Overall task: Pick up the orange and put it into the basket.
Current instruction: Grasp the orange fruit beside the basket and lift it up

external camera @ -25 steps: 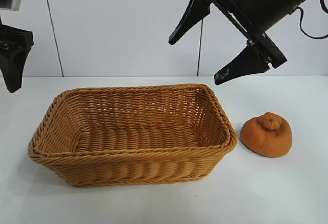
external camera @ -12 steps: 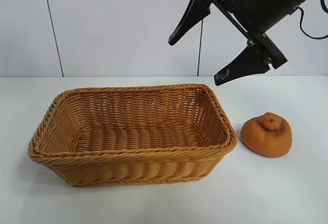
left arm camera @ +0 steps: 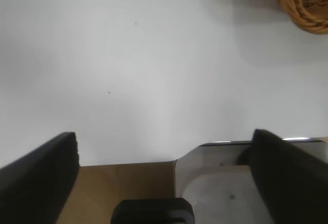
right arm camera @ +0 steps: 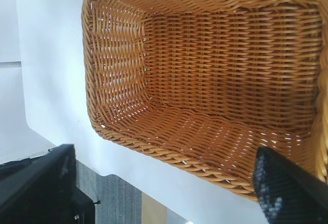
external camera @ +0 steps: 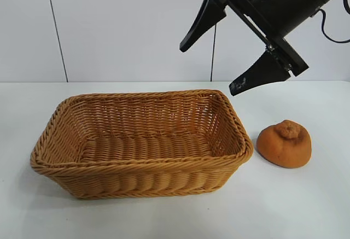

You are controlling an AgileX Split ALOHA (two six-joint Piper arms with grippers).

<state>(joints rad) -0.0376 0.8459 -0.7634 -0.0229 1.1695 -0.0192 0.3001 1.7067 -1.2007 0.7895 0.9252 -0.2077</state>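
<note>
Exterior view: one basket (external camera: pixel 139 140) on the white table (external camera: pixel 306 206), one orange (external camera: pixel 284 144) just beside its right end, apart from the rim, sitting on the table with its knob up. The right gripper (external camera: pixel 216 64) hangs high above the basket's right end and the orange, tilted down, fingers spread wide, nothing between them. The left arm does not show in this view.

Left wrist view only: the left gripper (left arm camera: pixel 164 157), fingers wide and empty, over bare table near its edge, with just a corner of the basket (left arm camera: pixel 302 3) showing. A wood-coloured surface and a metal plate lie past the table edge. No orange in this view.

Right wrist view only: looks down into the basket (right arm camera: pixel 215 80) at a slant, inside bare weave, nothing in it; both black fingertips (right arm camera: pixel 279 188) frame the shot, far apart. Grey floor shows beyond the table edge.

Room: plain white panelled wall (external camera: pixel 120 25) behind the table, a black cable (external camera: pixel 333 31) trailing off the right arm.

Count: one basket, one orange, two grippers.
</note>
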